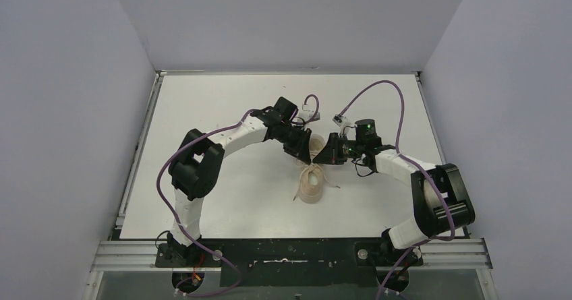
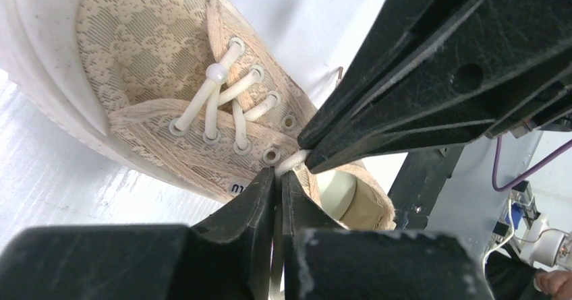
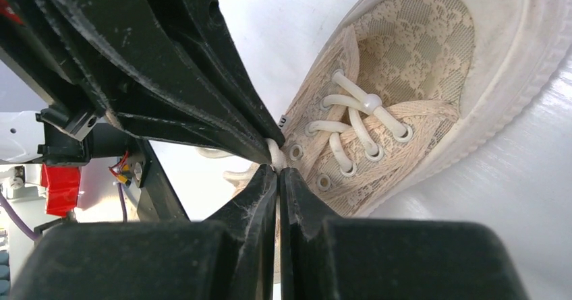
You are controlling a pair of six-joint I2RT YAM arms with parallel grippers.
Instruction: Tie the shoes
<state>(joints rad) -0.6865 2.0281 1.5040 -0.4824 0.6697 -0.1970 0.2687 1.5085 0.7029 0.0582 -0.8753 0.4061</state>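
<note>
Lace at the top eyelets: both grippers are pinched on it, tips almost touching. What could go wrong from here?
1. The left gripper and right gripper are shut on the lace tip to tip: the next pull could clash fingers or let the thin lace slip out.
2. Nothing visible holds the sneaker to the table, so a pull may drag or tip it.

Left arm (image 1: 226, 138): folded at the elbow, forearm angled down toward the sneaker (image 1: 311, 185) from its left. Right arm (image 1: 405, 168): mirrored pose, reaching in from the sneaker's right. Left gripper (image 2: 278, 176) and right gripper (image 3: 278, 170): meeting tip to tip over the sneaker's top eyelets, jaws nearly closed, each pinching lace (image 2: 291, 158).
</note>
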